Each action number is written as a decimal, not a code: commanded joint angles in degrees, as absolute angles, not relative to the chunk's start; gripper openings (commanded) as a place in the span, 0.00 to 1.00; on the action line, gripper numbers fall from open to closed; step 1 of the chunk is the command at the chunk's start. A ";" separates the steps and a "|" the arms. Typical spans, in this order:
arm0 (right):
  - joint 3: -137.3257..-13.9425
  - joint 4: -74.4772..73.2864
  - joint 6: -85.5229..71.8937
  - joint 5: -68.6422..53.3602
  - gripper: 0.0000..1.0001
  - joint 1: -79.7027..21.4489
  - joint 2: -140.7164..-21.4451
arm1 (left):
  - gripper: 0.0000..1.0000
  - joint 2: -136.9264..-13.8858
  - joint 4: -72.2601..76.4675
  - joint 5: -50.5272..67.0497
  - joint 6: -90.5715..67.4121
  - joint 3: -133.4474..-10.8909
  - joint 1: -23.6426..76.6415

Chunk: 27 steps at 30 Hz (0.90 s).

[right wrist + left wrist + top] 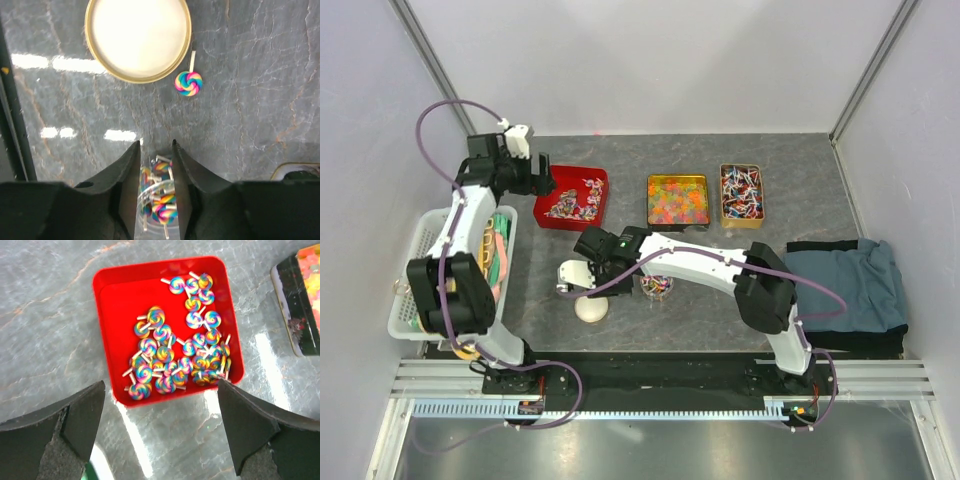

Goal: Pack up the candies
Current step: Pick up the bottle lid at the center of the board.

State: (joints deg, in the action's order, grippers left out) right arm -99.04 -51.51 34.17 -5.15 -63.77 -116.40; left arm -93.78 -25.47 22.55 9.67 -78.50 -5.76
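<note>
The candies I see most of are rainbow swirl lollipops (180,347), heaped in a red tray (100,285) at the back left of the table (571,196). My left gripper (161,385) hangs open just short of the tray's near wall, with nothing between its fingers (546,180). A small clear jar (159,200) with several lollipops in it stands mid-table (656,287). My right gripper (155,144) is closing just above the jar. One loose lollipop (188,82) lies on the table beside the jar's cream lid (137,37).
Two open tins stand at the back: one with orange and yellow gummies (677,199), one with small red, white and blue wrapped sweets (741,192). A white basket (420,270) hangs off the table's left edge. A folded blue-grey cloth (845,285) lies at the right.
</note>
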 commanded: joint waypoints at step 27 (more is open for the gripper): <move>-103.10 -52.03 28.56 -9.32 0.65 -42.46 -99.58 | 1.00 -65.82 -41.22 31.39 63.98 -48.43 13.52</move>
State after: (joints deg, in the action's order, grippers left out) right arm -102.48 -50.81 29.32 -7.90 -44.62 -102.26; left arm -67.00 -37.08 38.22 53.82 -52.45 6.98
